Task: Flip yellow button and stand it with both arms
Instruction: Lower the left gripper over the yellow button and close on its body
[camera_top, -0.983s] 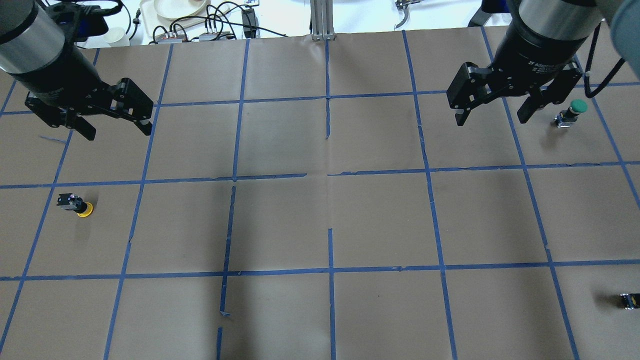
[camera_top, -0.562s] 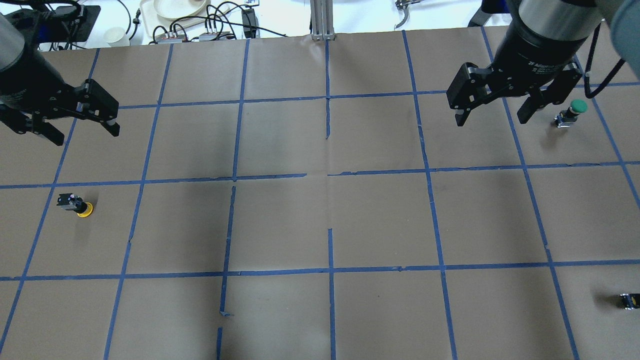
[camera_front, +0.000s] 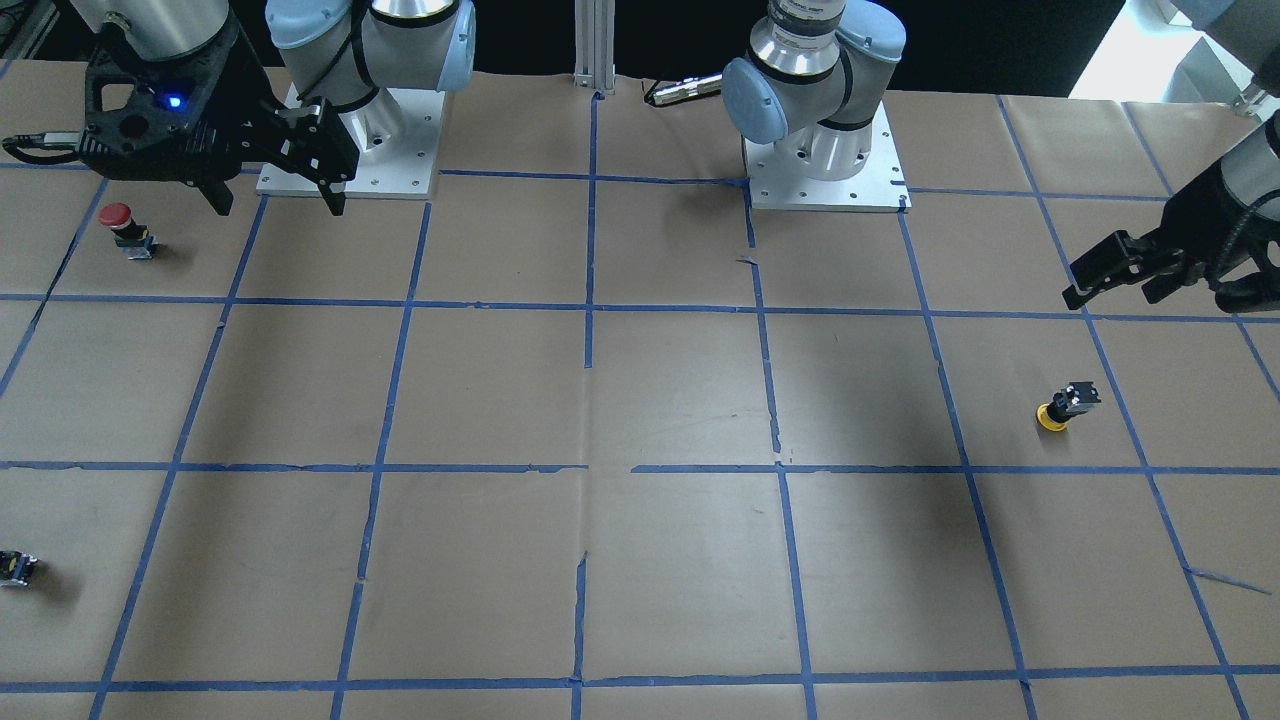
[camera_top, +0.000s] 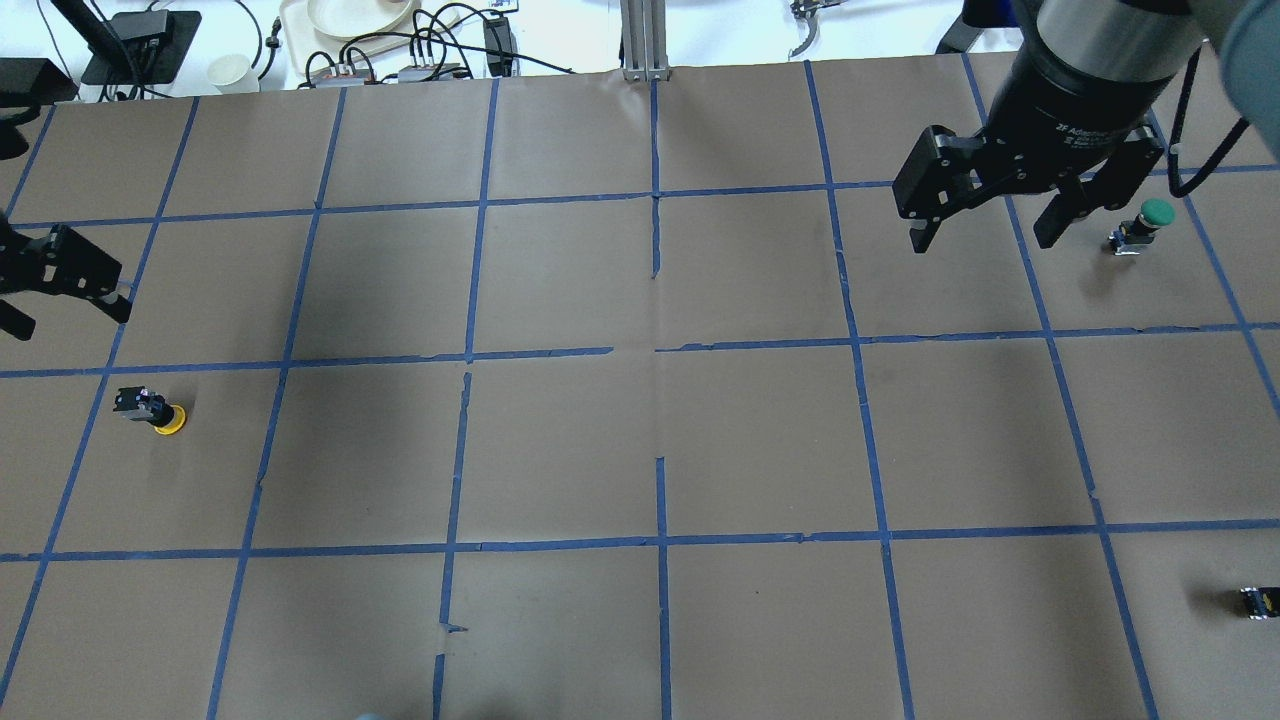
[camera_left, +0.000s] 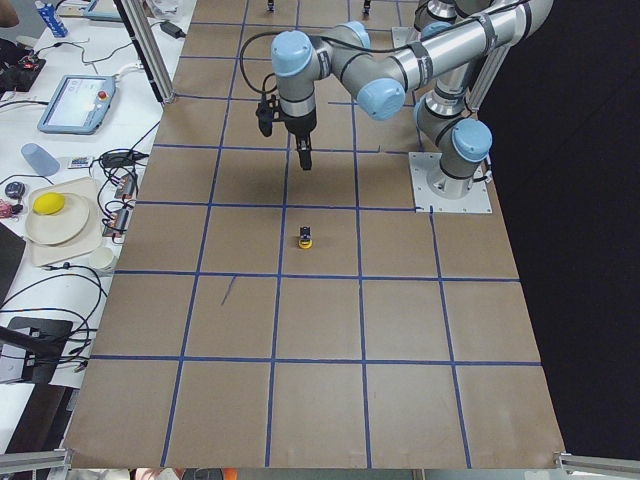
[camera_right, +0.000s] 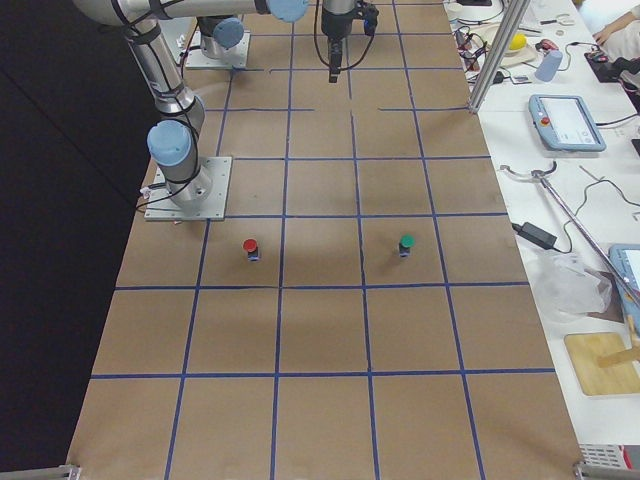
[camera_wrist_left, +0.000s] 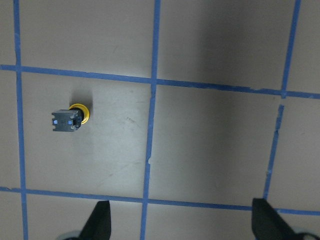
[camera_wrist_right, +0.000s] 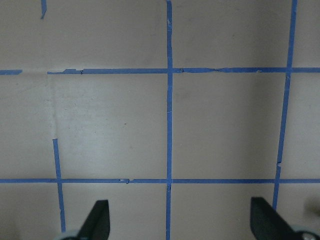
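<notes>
Two grippers hang wide open, and we see nothing in either. In our overhead view the yellow button stands on end on the table, at 5 o'clock from the left gripper; the right gripper hovers well apart at 3 o'clock.

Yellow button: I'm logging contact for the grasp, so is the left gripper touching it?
Apart. The overhead view shows bare paper and a tape line between the left gripper and the yellow button.
</notes>
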